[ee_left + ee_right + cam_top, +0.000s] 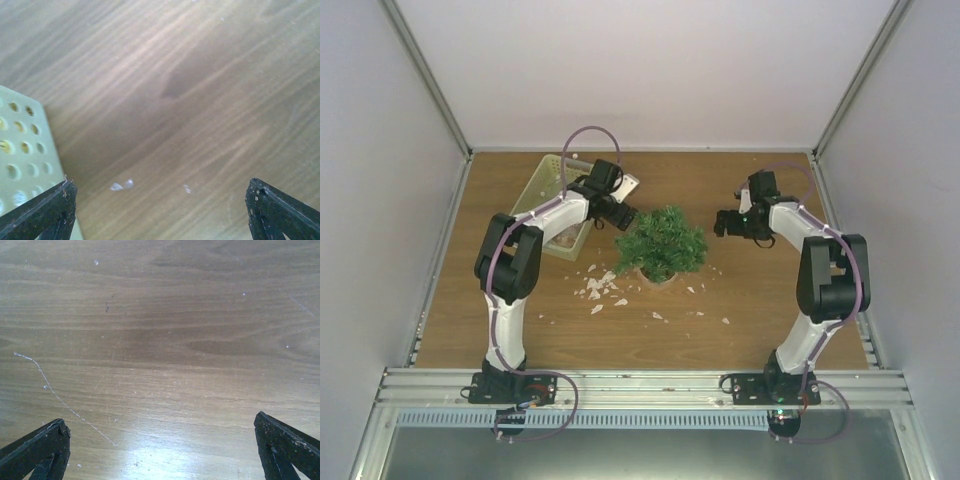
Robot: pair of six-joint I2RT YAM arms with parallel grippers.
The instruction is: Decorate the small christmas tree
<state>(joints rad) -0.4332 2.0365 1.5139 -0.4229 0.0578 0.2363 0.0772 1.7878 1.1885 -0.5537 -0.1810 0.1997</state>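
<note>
The small christmas tree point(662, 243), bushy and dark green, stands mid-table on a small brownish pot. No ornament shows on it from above. My left gripper point(620, 215) hovers just left of the tree, beside the pale yellow-green basket point(552, 195). In the left wrist view that gripper point(161, 184) is open over bare wood, with the basket's perforated corner point(20, 150) by its left finger. My right gripper point(725, 225) hangs to the right of the tree. The right wrist view shows it point(160, 422) open over bare wood, nothing between its fingers.
White flakes point(600, 290) lie scattered on the wooden table in front of the tree; two point(122, 185) show under the left gripper. A thin pale thread point(60, 397) lies on the wood under the right gripper. White walls with metal posts enclose three sides.
</note>
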